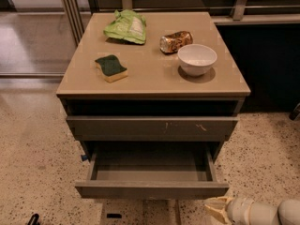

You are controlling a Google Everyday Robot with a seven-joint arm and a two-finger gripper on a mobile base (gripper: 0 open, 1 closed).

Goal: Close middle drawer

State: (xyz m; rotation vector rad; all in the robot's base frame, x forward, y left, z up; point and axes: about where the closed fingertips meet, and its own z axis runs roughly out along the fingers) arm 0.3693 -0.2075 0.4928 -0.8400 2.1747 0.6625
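Note:
The middle drawer is pulled far out of the cabinet; its plain grey-brown front faces me and its inside looks empty. Above it, the widest drawer front, with pale scratch marks, is nearly flush. Below, only the floor shows. My gripper, cream-tipped on a pale wrist, sits at the bottom right. It is just below and in front of the open drawer's right corner, apart from it.
On the cabinet top lie a green sponge, a green bag, a tipped can and a white bowl. Speckled floor surrounds the cabinet. A dark wall stands at the right.

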